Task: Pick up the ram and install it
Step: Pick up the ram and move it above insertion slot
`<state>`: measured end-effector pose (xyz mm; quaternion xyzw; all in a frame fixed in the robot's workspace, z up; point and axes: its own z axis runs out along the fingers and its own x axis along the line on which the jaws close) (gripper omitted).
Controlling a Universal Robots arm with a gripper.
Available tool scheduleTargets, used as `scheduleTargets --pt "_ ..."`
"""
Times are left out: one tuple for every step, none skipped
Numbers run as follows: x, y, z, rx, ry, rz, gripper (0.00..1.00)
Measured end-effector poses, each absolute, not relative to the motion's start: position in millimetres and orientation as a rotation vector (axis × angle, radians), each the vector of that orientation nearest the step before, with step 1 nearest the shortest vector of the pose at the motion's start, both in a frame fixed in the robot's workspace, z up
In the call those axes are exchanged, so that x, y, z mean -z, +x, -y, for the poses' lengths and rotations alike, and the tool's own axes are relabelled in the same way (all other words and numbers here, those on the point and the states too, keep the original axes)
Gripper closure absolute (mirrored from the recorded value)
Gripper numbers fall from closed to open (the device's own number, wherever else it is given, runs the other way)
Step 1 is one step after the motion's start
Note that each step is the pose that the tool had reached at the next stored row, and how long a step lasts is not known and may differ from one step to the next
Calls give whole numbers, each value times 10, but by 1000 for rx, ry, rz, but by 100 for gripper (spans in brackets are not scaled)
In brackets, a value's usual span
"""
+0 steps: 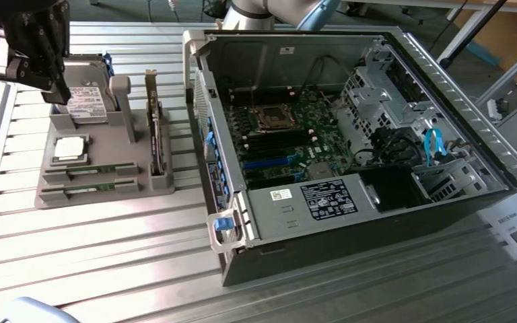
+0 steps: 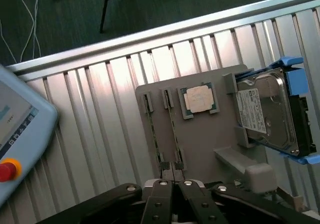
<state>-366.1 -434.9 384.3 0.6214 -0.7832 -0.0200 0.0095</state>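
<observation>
Two ram sticks (image 1: 91, 171) (image 1: 86, 191), thin green boards, stand on edge in slots at the near end of the grey holder tray (image 1: 106, 155). From the wrist they appear as two narrow parallel strips (image 2: 154, 129) (image 2: 174, 131). My gripper (image 1: 54, 91) hangs high above the tray's near end, over the ram sticks, touching nothing. In the wrist view its fingers (image 2: 173, 186) meet with nothing between them, above the ends of the sticks. The open computer case (image 1: 402, 40) lies at the exterior view's right, with the motherboard's memory slots (image 1: 256, 142) exposed.
The tray also carries a hard drive in a blue caddy (image 1: 86, 101) (image 2: 265, 114), a square silver processor (image 1: 70, 148) (image 2: 199, 99) and an upright expansion card (image 1: 157, 134). A teach pendant with a red button (image 2: 20, 134) lies on the slatted metal table (image 1: 106, 256).
</observation>
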Motion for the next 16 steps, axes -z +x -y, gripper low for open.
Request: scheduleTargets --pt "-3843 -3661 4349 62 1954 2434 90" --pt "-3843 -3661 4349 62 1963 2427 90" --pt "-3843 -3662 4349 62 1966 2424 90" --pt "-3843 -3662 4349 62 1968 2423 90" --pt "-3843 -3662 4349 62 1968 2423 90" --pt "-3843 -3662 4349 62 1968 2423 90" --pt "-3843 -3662 4349 62 1968 2423 90" --pt "-3843 -3661 4349 62 1968 2423 90" --pt "-3843 -3661 4349 62 1968 2423 90" --pt "-3843 -3661 4349 62 1968 2423 90" --pt "-3843 -3661 4349 62 1968 2423 90" --pt "-3843 -3661 4349 62 1969 2422 90" --pt "-3843 -3661 4349 62 1973 2419 90" --pt "-3842 -3661 4349 62 1979 2414 90" --pt "-3842 -3661 4349 62 1985 2409 90" --pt "-3843 -3661 4349 62 1990 2405 90"
